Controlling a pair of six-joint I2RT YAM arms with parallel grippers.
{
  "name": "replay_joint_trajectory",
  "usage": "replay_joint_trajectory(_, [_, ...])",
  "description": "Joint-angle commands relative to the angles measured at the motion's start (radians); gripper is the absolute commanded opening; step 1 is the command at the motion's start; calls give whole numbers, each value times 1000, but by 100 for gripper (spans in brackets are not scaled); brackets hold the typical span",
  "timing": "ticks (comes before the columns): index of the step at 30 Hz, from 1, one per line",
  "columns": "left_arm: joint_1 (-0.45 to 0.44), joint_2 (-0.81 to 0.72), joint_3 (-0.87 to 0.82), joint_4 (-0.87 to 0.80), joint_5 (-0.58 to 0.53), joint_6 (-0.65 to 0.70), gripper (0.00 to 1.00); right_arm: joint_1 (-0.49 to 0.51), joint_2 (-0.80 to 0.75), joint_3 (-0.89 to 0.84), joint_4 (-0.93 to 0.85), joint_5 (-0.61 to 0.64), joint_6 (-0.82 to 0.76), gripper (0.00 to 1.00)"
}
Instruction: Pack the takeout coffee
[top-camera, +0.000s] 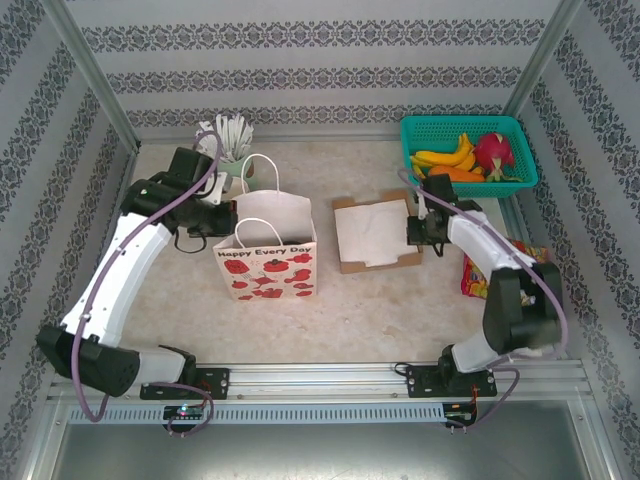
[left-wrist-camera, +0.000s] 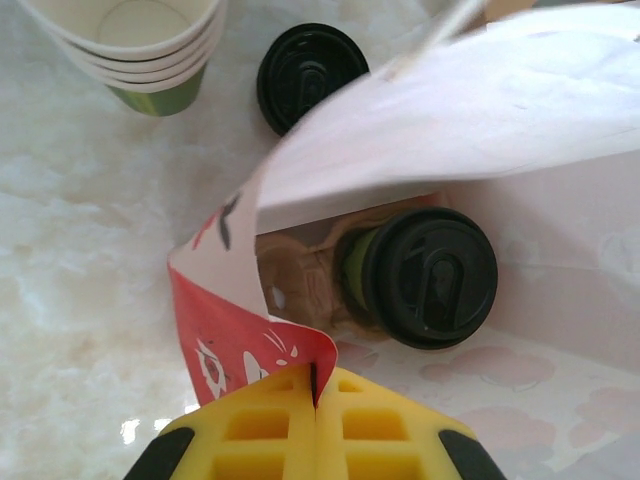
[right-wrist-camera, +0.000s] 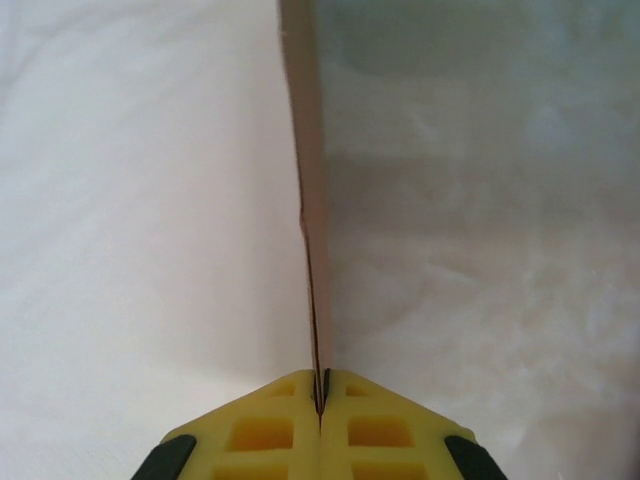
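Left tool (left-wrist-camera: 316, 400) is clamped on the paper bag (left-wrist-camera: 480, 110) rim. The mouth just ahead is narrow, with the far wall sagging over it. A lidded cup (left-wrist-camera: 430, 278) inside blocks the right; there's a gap to its left. Beyond are a loose black lid (left-wrist-camera: 308, 72) and a cup stack (left-wrist-camera: 140, 50), with bare table (left-wrist-camera: 80, 280) on the left. Right tool (right-wrist-camera: 320, 395) pinches a cardboard wall (right-wrist-camera: 308, 150), clear on both sides.

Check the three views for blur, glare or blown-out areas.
Top external: even light, sharp, only soft shadows beside the paper bag. Left wrist: lidded cup inside the bag is crisp, the left gripper pinching the bag's rim is soft, small glare spots on the table. Right wrist: right gripper and pinched cardboard edge fairly sharp; surroundings pale, nearly featureless.
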Motion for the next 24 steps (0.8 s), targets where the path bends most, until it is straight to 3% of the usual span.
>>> replay_joint_trajectory(1, [-44, 55, 50, 29, 36, -8, 0, -35, -102, -81, 35, -65, -25, 0])
replay_joint_trajectory(8, [-139, 117, 90, 85, 45, -74, 0, -55, -183, -201, 84, -114, -23, 0])
replay_joint_trajectory(17, [-149, 37, 35, 155, 57, -262, 0, -52, -232, -237, 90, -112, 4, 1])
replay_joint_trajectory(19, [-148, 16, 15, 152, 57, -275, 4, -52, -237, -235, 79, -106, -6, 6])
replay_joint_trajectory(21, [-148, 6, 13, 138, 65, -275, 8, -51, -231, -226, 59, -119, -7, 24])
replay_joint_trajectory(24, [-148, -4, 17, 125, 70, -267, 14, -44, -227, -211, 39, -110, -2, 35])
